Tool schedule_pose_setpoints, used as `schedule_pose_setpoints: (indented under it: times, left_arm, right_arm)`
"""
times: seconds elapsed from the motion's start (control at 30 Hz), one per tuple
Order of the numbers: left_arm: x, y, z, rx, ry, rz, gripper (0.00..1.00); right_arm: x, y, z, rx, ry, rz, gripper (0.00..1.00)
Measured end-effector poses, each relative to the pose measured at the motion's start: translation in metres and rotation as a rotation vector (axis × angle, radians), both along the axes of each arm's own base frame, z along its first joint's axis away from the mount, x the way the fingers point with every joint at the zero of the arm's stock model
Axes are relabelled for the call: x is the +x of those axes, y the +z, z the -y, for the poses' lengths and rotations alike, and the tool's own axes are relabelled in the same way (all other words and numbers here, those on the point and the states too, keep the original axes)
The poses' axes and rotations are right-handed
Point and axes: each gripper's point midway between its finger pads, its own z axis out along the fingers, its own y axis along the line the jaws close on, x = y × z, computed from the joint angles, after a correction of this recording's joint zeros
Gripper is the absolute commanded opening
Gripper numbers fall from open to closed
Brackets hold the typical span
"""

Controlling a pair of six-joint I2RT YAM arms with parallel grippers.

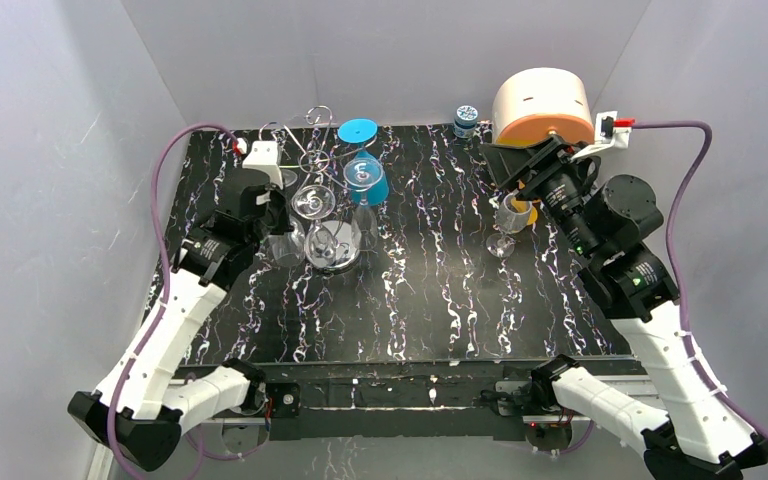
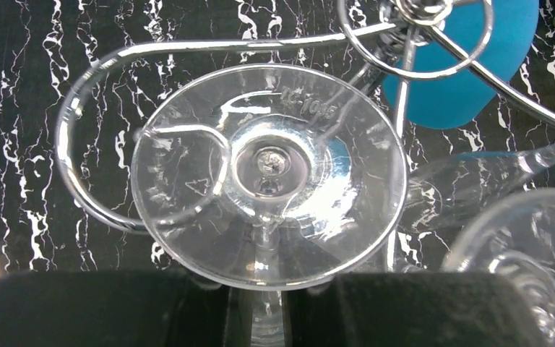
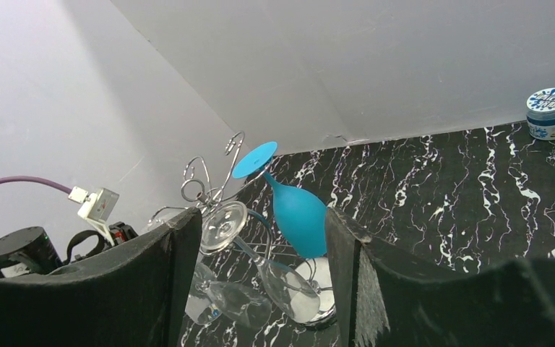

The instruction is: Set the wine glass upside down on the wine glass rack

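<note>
The left gripper [image 2: 260,311] pinches the stem of a clear glass [image 2: 267,170], which is held foot up and bowl down. In the left wrist view the foot overlaps a scroll arm of the rack [image 2: 246,43]; I cannot tell whether it rests on the wire. The rack stands at the table's [image 1: 430,300] 11 o'clock. A blue glass [image 2: 462,79] hangs inverted at 2 o'clock of the foot. The right gripper [image 3: 259,238], at the table's 2 o'clock, is partly open.
</note>
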Motion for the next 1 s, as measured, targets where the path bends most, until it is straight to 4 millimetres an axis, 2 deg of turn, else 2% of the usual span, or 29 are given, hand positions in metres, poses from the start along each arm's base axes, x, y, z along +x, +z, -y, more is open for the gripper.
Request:
schedule_pose_setpoints:
  times: [0.2,0.53,1.0]
  left_arm:
    - [0.013,0.004,-0.006,-0.039,-0.013,0.037,0.0]
    - [0.021,0.001,-0.003,-0.084,-0.052,0.08,0.0]
    - [0.039,0.005,-0.008,-0.086,-0.019,0.136,0.0]
  right_arm:
    - [-0.002,0.002,0.002,0.005,-0.001,0.007,0.71]
    - [-0.005,0.005,0.004,0.009,-0.004,0.014,0.71]
    - [-0.008,0.003,0.006,0.011,-0.007,0.017,0.71]
